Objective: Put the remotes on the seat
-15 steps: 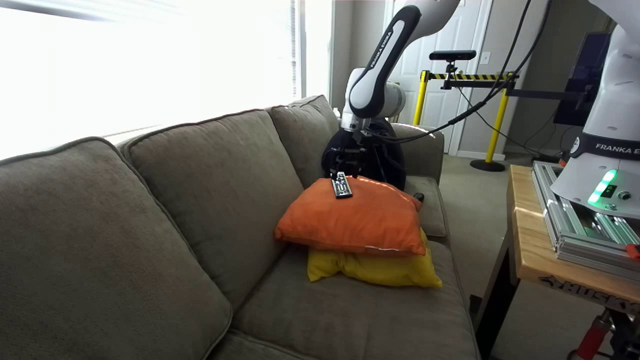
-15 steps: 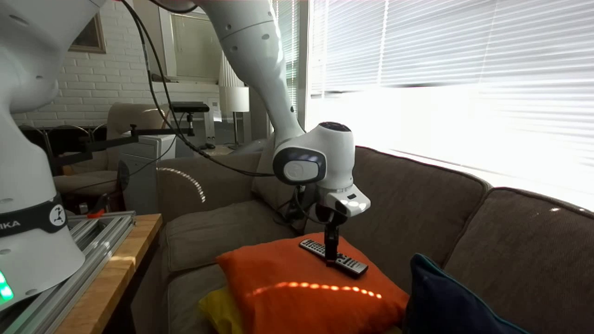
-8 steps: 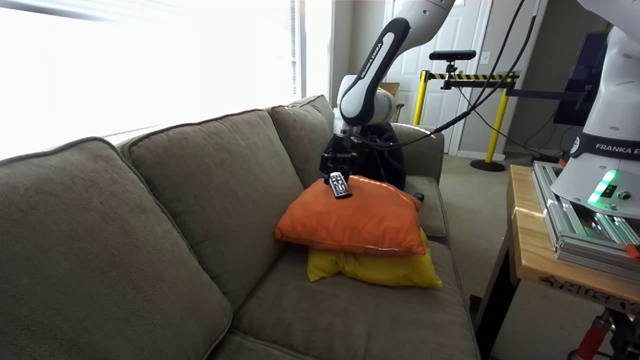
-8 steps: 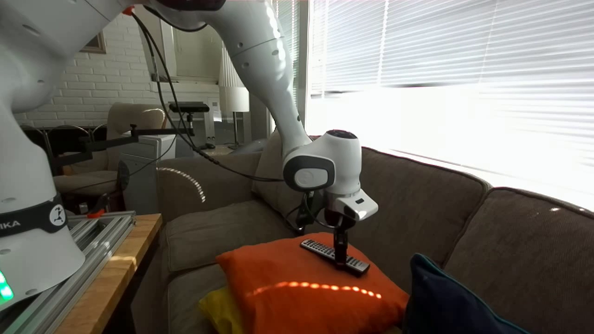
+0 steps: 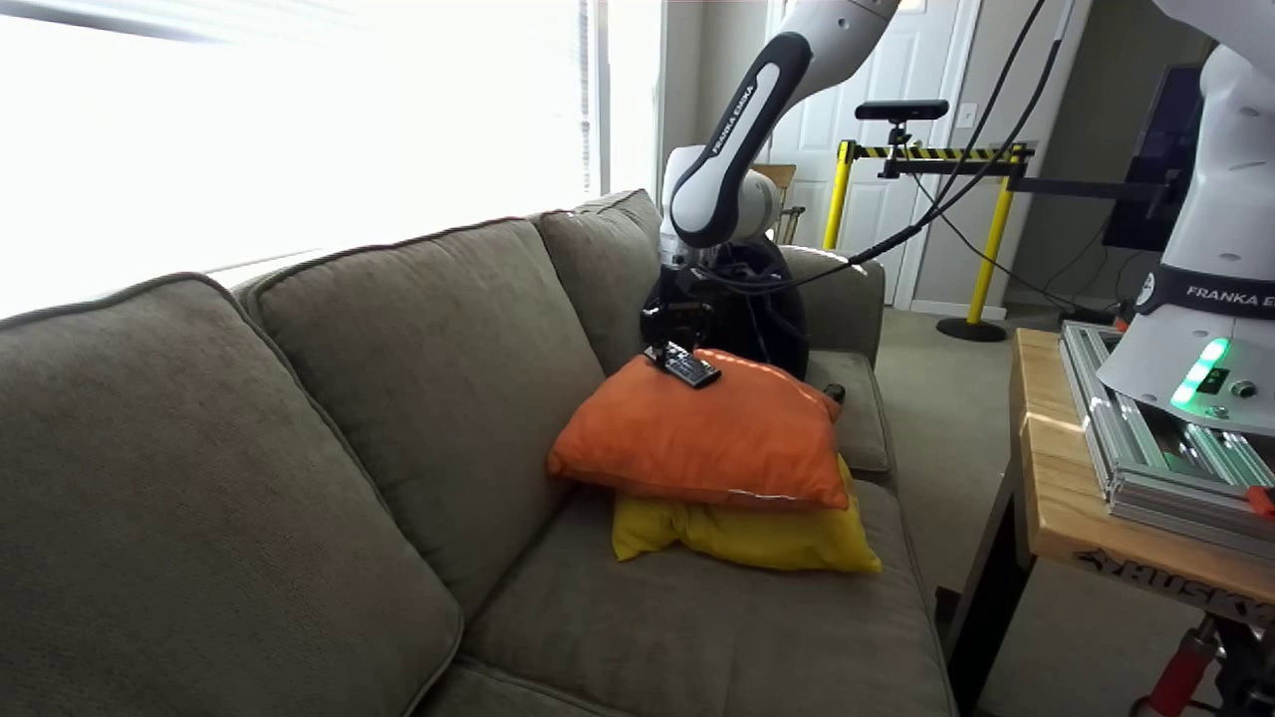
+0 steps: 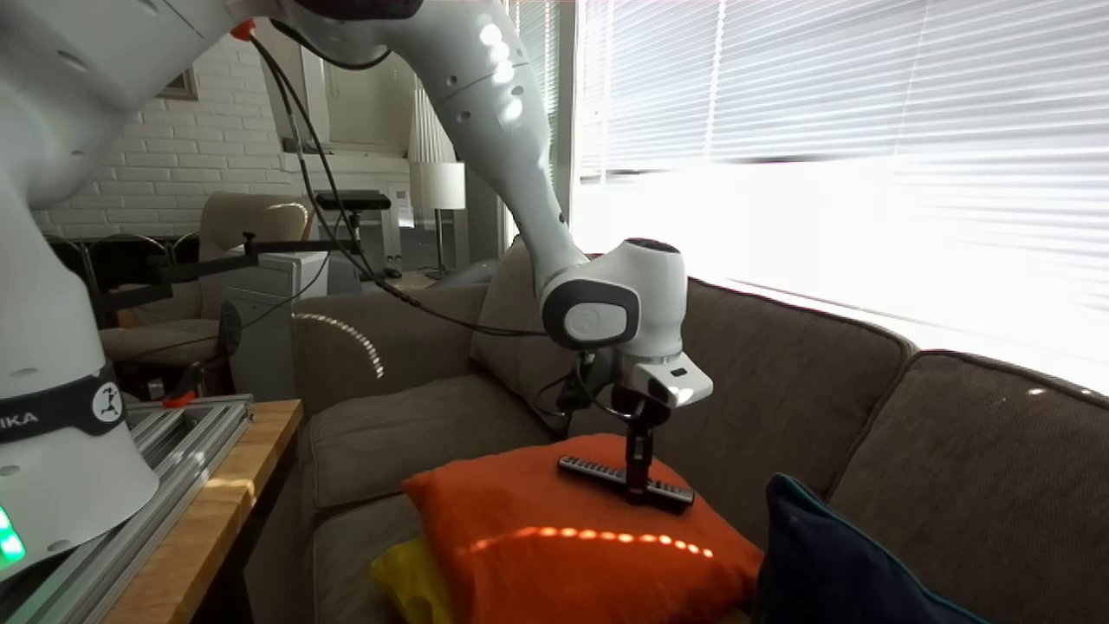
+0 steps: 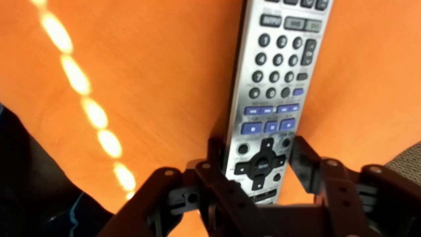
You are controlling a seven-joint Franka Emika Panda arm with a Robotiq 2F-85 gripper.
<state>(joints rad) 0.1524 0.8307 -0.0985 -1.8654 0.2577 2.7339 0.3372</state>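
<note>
window [image 5: 299, 129]: far left, blown out white; blinds [image 6: 806, 87] partway down in an exterior view
sofa back [image 5: 428, 349]: fat cushions along the seat's back edge
seat [image 5: 717, 637]: wide, flat, grey-green weave, piped seams, pillows stacked on it
yellow pillow [image 5: 747, 538]: on the seat, mostly under the orange one, right corner poking out toward the seat's front edge
orange pillow [image 5: 697, 448]: top of stack; row of sun spots [image 6: 598, 535] across it
remote [image 7: 269, 85]: silver, dark and blue buttons, at top of orange pillow, nearer its sofa-back edge than its front edge; tilted about its length, can't tell if lifted off the fabric
gripper [image 7: 258, 158]: closed on the remote, pointing down, one finger against each long side
navy pillow [image 6: 832, 563]: teal edging, just beside the orange pillow
dark object [image 5: 835, 392]: by orange pillow's right corner, too small to identify
door [image 5: 921, 55]: white, back of room
barrier [image 5: 837, 209]: yellow posts, striped band, on carpet [image 5: 926, 388]
worktop [image 5: 1056, 448]: wood bench, far right, left edge facing sofa, near edge lettered HUSKY
metal rails [image 5: 1155, 498]: on worktop, set in from left edge
robot base [image 5: 1195, 249]: white, on the rails, green light lit
clamp [image 5: 1180, 662]: red handle, below worktop's near edge
room: brick wall [image 6: 191, 160], armchair [image 6: 251, 221], lamp [image 6: 444, 185] in an exterior view
</note>
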